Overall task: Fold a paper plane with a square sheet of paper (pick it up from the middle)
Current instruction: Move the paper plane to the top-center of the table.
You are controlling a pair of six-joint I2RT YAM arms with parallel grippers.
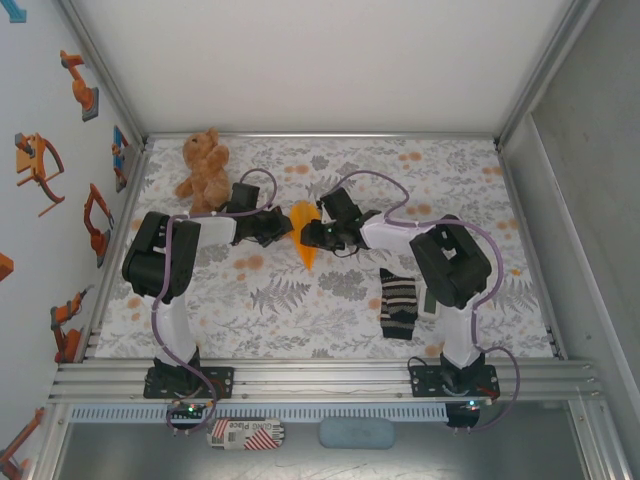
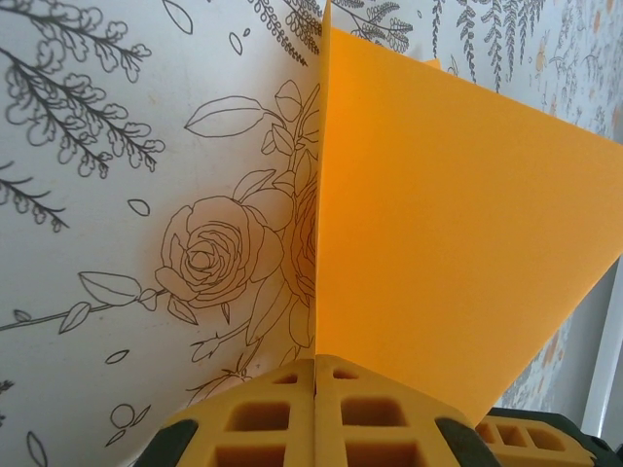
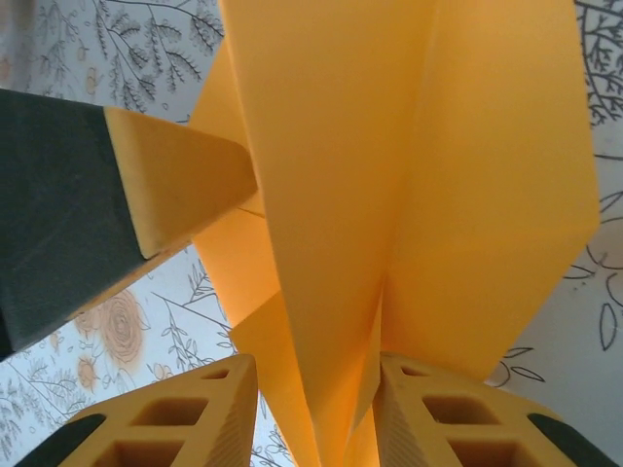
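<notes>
The square sheet of paper is folded into a narrow orange-yellow paper plane [image 1: 306, 240], held above the middle of the floral table [image 1: 300, 310] between both grippers. My left gripper [image 2: 316, 389] is shut on one edge of it, and the paper plane [image 2: 438, 233] rises from between its yellow pads. My right gripper [image 3: 316, 399] stands open around the lower folds of the paper plane [image 3: 370, 195]. There is a gap on the left side, and the paper lies against the right finger [image 3: 458, 413]. A left gripper finger [image 3: 180, 185] reaches in from the upper left.
A brown teddy bear [image 1: 204, 168] sits at the back left of the table. A black-and-white striped sock [image 1: 398, 305] lies front right, beside the right arm. Enclosure walls border the table on the left, right and back.
</notes>
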